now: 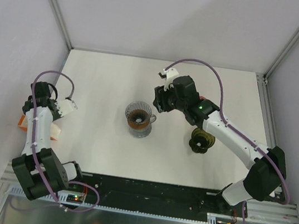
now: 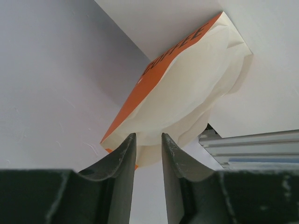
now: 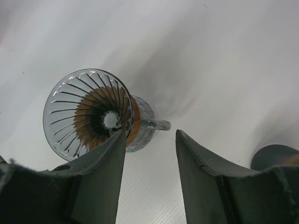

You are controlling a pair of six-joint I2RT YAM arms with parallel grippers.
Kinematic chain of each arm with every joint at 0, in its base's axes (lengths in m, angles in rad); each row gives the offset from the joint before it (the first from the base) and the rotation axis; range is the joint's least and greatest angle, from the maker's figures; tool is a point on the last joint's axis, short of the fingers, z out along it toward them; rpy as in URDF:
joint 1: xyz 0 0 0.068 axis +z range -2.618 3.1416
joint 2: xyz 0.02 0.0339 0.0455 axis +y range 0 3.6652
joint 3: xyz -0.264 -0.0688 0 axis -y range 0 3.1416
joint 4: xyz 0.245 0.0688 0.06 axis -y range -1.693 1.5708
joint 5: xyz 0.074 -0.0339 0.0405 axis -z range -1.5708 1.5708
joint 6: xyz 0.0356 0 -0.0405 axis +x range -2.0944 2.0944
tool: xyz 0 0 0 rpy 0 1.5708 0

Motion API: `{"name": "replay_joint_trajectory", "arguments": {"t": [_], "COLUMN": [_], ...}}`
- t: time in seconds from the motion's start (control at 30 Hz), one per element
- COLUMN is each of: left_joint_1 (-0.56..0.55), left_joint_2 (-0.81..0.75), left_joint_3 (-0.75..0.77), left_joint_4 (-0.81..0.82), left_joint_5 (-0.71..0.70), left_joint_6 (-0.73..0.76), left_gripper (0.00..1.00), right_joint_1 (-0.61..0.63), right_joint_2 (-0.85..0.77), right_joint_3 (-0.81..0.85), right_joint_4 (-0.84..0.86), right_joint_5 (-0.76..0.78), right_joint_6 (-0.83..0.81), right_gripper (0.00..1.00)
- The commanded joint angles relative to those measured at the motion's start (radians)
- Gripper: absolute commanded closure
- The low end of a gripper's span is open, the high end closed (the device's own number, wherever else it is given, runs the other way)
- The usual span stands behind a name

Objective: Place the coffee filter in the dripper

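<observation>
At the left edge of the white table (image 1: 104, 77), hard against the grey wall (image 2: 56, 84): an orange filter pack (image 2: 154, 77) with black lettering, lying tilted, mouth toward the camera. Spilling from that mouth, a stack of cream coffee filters (image 2: 187, 98), edges curved and slightly fanned. Just below the stack's lowest edge, the left gripper (image 2: 148, 144), dark fingers (image 2: 122, 158) aimed up at the paper. Jaws close together but not closed, only a narrow slot between the tips. Rim of the lowest filter in line with that slot; hard to tell from this angle whether touching either pad. To the right of the pack in the left wrist view, a strip of aluminium rail (image 2: 252, 140).

Near the middle of the table, well apart from the filters, the glass dripper (image 1: 139, 118): upright, ribbed cone open upward, brown collar round the neck, handle (image 3: 156, 125) turned toward the right arm.

Just beside the dripper on its right, raised above the table, the right gripper (image 3: 150, 136). Jaws wide apart, clamped on nothing, bare table between them. In the right wrist view, one fingertip overlapping the dripper's rim.

Under the right forearm, a dark olive green ruffled object (image 1: 200, 140) on the table, a little to the right of the dripper
</observation>
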Motion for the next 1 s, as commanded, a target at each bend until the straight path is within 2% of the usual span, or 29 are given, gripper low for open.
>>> {"name": "replay_joint_trajectory", "arguments": {"t": [0.0, 0.2, 0.43, 0.97], "left_joint_1": [0.009, 0.009, 0.008, 0.01], "left_joint_2": [0.009, 0.05, 0.049, 0.136], "left_joint_3": [0.044, 0.045, 0.015, 0.024], "left_joint_4": [0.008, 0.016, 0.021, 0.028], "left_joint_5": [0.015, -0.04, -0.076, -0.144], "left_joint_6": [0.046, 0.041, 0.063, 0.028], "left_gripper": [0.67, 0.68, 0.64, 0.7], "right_joint_1": [0.006, 0.007, 0.006, 0.004], "right_joint_2": [0.004, 0.001, 0.005, 0.002], "right_joint_3": [-0.003, -0.004, -0.009, -0.009], "right_joint_4": [0.011, 0.006, 0.007, 0.003], "right_joint_5": [0.016, 0.018, 0.016, 0.017], "right_joint_6": [-0.017, -0.017, -0.015, -0.017], "right_gripper": [0.49, 0.49, 0.49, 0.49]}}
